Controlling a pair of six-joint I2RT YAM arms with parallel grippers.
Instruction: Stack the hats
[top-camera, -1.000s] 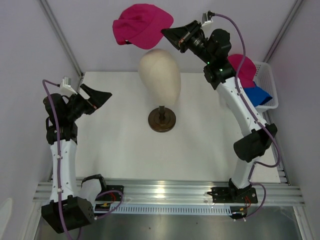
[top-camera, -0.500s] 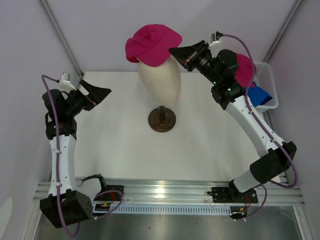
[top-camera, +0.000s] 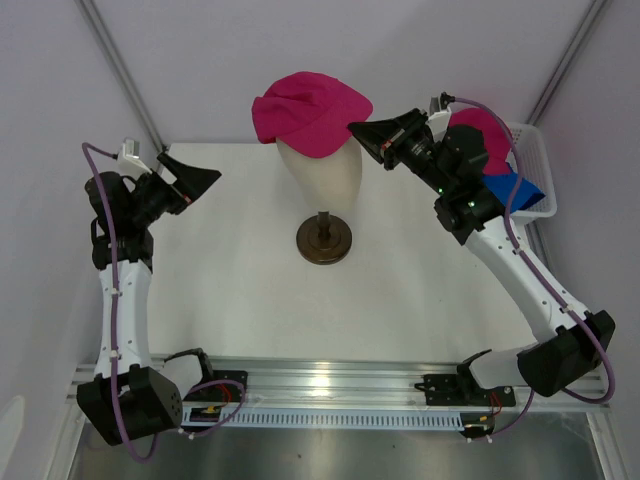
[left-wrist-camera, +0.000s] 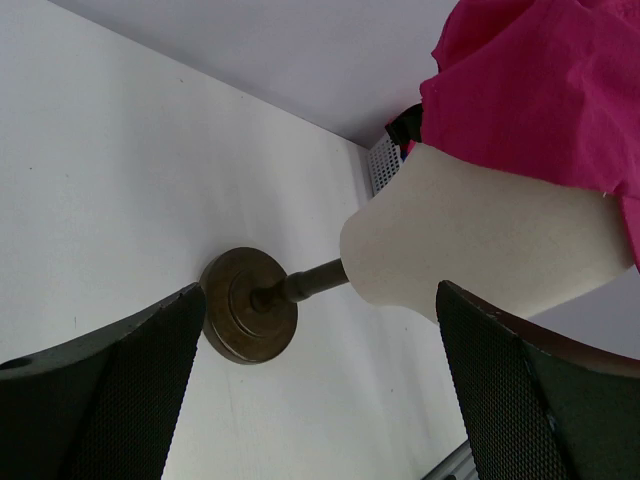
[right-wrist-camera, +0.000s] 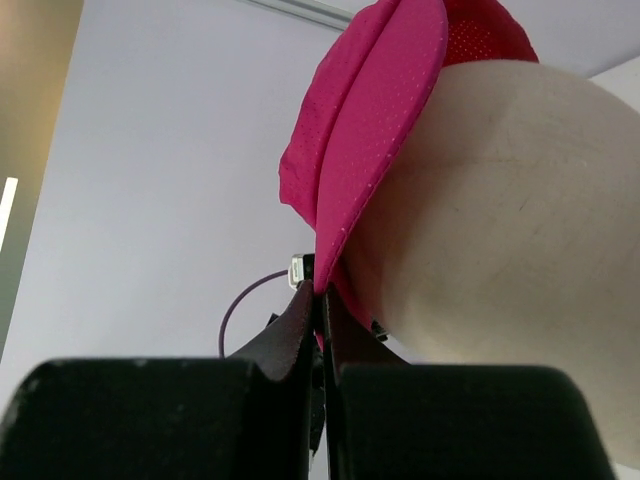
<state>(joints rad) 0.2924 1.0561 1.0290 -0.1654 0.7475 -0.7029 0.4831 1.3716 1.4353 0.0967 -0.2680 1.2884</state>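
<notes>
A magenta-pink hat (top-camera: 310, 108) sits over the top of the cream mannequin head (top-camera: 322, 168). My right gripper (top-camera: 352, 128) is shut on the hat's right edge; the right wrist view shows its jaws (right-wrist-camera: 320, 290) pinching the pink fabric (right-wrist-camera: 370, 140) beside the head (right-wrist-camera: 500, 250). My left gripper (top-camera: 208, 178) hangs open to the left of the head, well apart from it, with nothing between its fingers (left-wrist-camera: 320, 290). A blue hat (top-camera: 515, 188) and another pink one (top-camera: 478, 128) lie in the white basket (top-camera: 538, 160), partly hidden by the right arm.
The mannequin head stands on a thin post with a round dark base (top-camera: 323, 241) in the middle of the white table (top-camera: 230, 290). The basket sits at the table's right edge. Grey walls close in the back and sides.
The right gripper has carried the pink hat down and rightwards onto the mannequin head. The right arm has folded in. The left gripper barely moved, still open.
</notes>
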